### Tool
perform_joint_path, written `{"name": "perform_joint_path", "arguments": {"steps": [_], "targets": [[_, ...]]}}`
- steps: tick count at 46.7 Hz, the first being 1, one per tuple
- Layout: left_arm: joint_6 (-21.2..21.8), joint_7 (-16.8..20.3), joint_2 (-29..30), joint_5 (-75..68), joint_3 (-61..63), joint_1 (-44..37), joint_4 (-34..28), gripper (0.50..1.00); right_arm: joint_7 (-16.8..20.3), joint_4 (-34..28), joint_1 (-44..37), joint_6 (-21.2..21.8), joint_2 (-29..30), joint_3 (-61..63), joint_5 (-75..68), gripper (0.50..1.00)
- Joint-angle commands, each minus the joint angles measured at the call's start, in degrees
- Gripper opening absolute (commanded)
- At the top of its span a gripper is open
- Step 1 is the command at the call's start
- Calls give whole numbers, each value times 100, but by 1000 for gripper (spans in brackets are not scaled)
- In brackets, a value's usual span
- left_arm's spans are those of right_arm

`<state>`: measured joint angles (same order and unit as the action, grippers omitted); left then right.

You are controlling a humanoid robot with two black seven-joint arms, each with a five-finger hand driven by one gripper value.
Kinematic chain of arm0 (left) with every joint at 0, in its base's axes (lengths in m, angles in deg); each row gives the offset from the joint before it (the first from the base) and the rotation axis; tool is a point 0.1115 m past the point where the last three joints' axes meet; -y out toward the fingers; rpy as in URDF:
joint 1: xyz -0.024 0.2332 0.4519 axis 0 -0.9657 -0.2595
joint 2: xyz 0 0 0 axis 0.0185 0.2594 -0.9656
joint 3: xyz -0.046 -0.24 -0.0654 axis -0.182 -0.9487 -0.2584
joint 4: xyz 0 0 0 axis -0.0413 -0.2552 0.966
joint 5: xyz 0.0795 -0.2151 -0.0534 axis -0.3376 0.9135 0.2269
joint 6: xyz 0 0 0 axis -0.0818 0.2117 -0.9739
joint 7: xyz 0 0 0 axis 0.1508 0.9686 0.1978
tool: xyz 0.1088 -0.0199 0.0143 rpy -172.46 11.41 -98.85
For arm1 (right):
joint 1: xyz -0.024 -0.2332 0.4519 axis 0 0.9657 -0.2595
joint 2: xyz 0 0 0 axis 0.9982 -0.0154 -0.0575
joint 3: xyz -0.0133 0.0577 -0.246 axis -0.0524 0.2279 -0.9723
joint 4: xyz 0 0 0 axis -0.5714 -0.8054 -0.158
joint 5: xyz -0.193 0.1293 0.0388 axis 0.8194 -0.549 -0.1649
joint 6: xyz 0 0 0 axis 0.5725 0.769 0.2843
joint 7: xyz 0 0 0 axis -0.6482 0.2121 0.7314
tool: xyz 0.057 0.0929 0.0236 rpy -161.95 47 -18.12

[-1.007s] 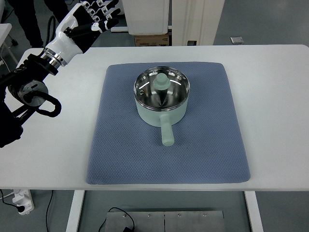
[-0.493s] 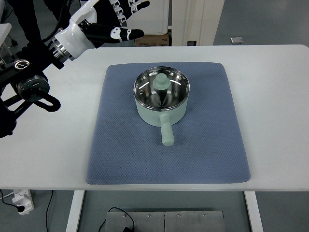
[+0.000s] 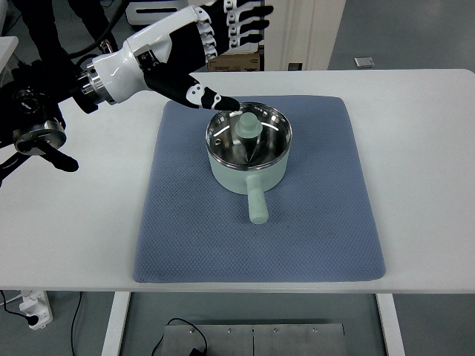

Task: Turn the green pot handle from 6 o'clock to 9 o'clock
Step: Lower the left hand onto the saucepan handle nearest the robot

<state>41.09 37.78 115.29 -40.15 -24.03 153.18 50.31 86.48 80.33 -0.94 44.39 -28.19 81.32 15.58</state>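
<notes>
Since the earlier frame, left hand (image 3: 200, 44) advances over the table (image 3: 423, 148) toward the green pot (image 3: 249, 148), fingers (image 3: 249, 18) spread and empty, handle (image 3: 257, 204) still at 6 o'clock on the mat (image 3: 326, 222).

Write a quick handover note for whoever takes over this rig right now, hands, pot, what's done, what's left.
Left hand: open, fingers spread, holding nothing, up over the table's far-left part with its thumb tip near the pot's far rim.
Right hand: not in view.
Pot: upright on the blue mat, lid on, with the knob at its middle. Handle points toward the near edge, about 6 o'clock.
Done: nothing on the pot itself; the handle is not yet turned.
Left: grip the pot or handle and rotate it to 9 o'clock, toward the picture's left.
</notes>
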Motion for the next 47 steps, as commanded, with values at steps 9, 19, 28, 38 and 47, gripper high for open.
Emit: {"name": "perform_joint_path", "arguments": {"steps": [9,19,28,38,47], "targets": [[-147,96,-70,-1286,389,159,233,1000,0,0,-1,0,0,0,0,1000],[-481,96,-176,-2069,397,220,339,1000,0,0,-1,0,0,0,0,1000],[-973,87,-369,-2860,397,343,339,1000,0,0,-1,0,0,0,0,1000],[-1448,61,-633,-3651,415,493,339,1000,0,0,-1,0,0,0,0,1000],[-1459,35,-914,-4108,441,642,286,1000,0,0,-1,0,0,0,0,1000]]}}
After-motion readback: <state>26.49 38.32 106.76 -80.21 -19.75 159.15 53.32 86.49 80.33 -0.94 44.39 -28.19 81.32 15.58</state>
